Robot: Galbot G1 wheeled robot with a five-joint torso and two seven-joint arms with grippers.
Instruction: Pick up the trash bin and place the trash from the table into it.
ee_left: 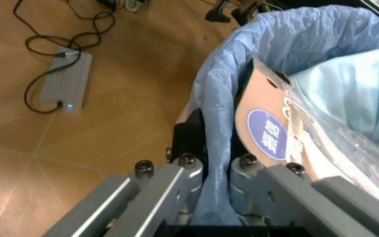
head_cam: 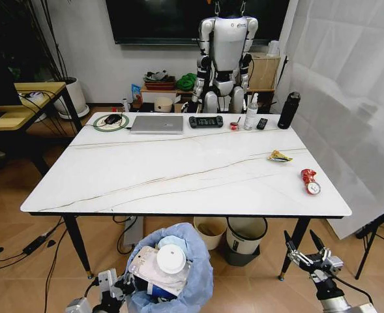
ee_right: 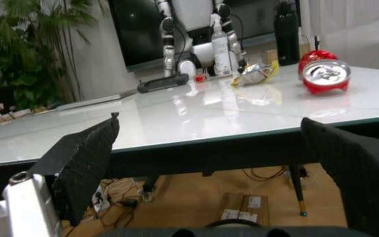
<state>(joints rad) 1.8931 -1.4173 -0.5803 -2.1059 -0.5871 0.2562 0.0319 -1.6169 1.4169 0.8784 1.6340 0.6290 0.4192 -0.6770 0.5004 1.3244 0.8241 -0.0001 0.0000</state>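
Head view: the trash bin, lined with a light-blue bag, is held below the near edge of the table by the left gripper, whose fingers are closed on its rim. A brown carton and a round white lid are seen inside. A crushed red can and a yellow wrapper lie on the table. The right gripper is spread wide, holding nothing.

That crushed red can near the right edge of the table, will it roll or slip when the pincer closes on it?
The crushed red can looks dented and lies on its side, so it probably won't roll far. The glossy table may let it slide. It likely deforms further when squeezed.
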